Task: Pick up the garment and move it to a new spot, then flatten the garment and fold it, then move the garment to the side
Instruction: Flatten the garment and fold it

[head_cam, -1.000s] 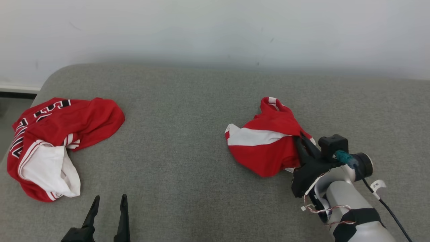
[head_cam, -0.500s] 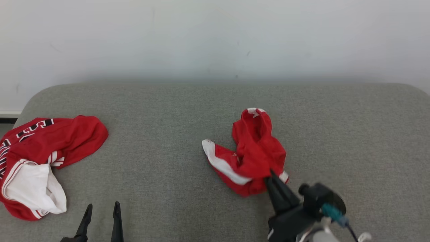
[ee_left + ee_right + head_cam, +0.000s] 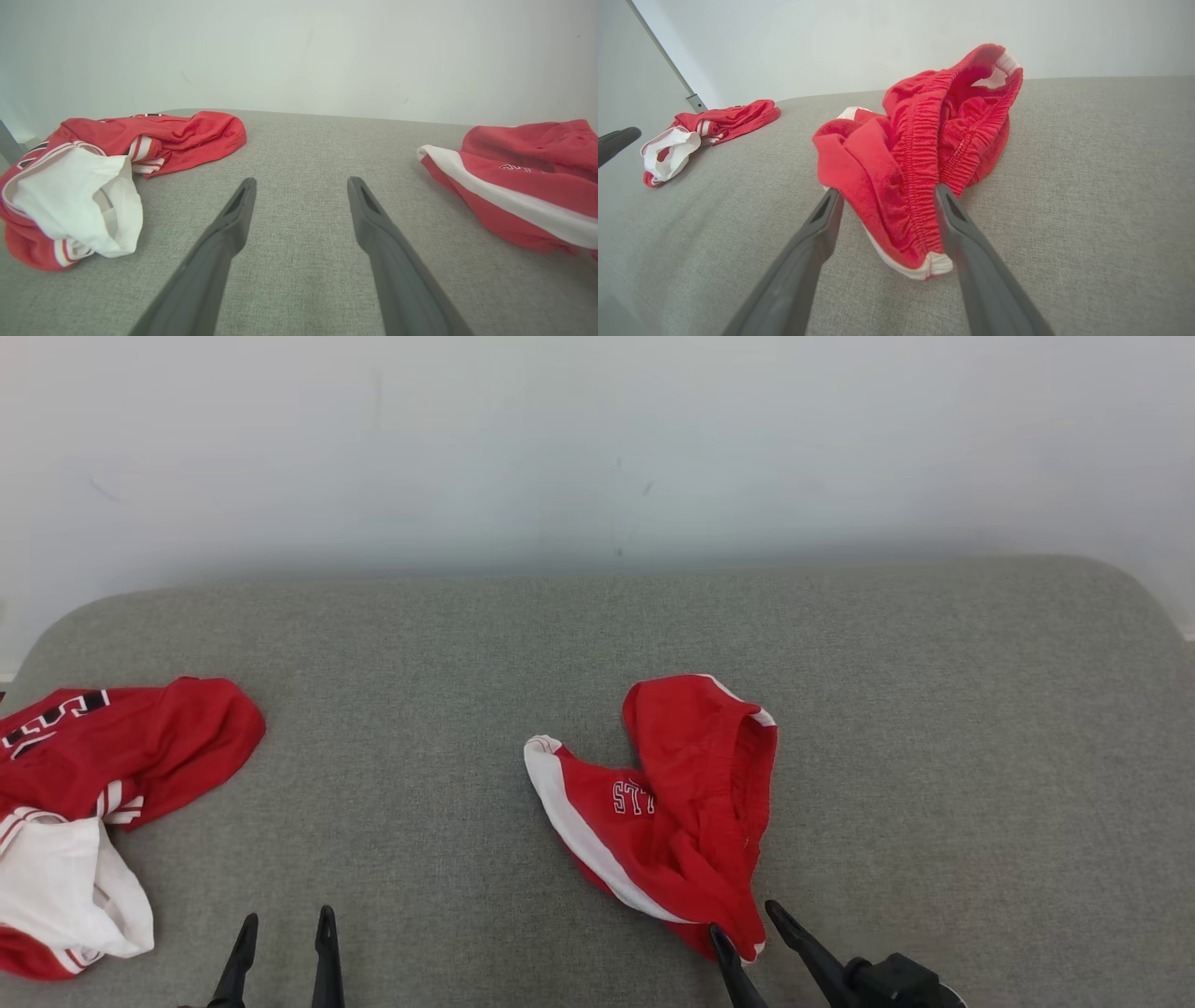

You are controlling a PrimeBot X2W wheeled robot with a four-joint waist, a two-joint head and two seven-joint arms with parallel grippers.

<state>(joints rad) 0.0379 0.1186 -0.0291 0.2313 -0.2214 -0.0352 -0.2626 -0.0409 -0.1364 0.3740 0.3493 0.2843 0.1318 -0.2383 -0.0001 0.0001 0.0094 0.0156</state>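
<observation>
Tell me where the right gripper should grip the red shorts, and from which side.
Probably the near end of the waistband, coming low from the robot's side: that gathered edge is thick and lies between the open fingers of the right gripper.

Left pincer [image 3: 301, 184] spread above grey cushion [image 3: 299, 135]; crumpled jersey [image 3: 79, 196] left; red garment [image 3: 528, 144], likely shorts, right.

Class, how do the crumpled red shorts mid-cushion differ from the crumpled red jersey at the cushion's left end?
The red shorts carry a broad white side stripe and small white lettering; the red jersey has large black lettering. The shorts show a gathered elastic waistband; the jersey shows a white inside. Both are red, crumpled, on the grey fabric cushion.
</observation>
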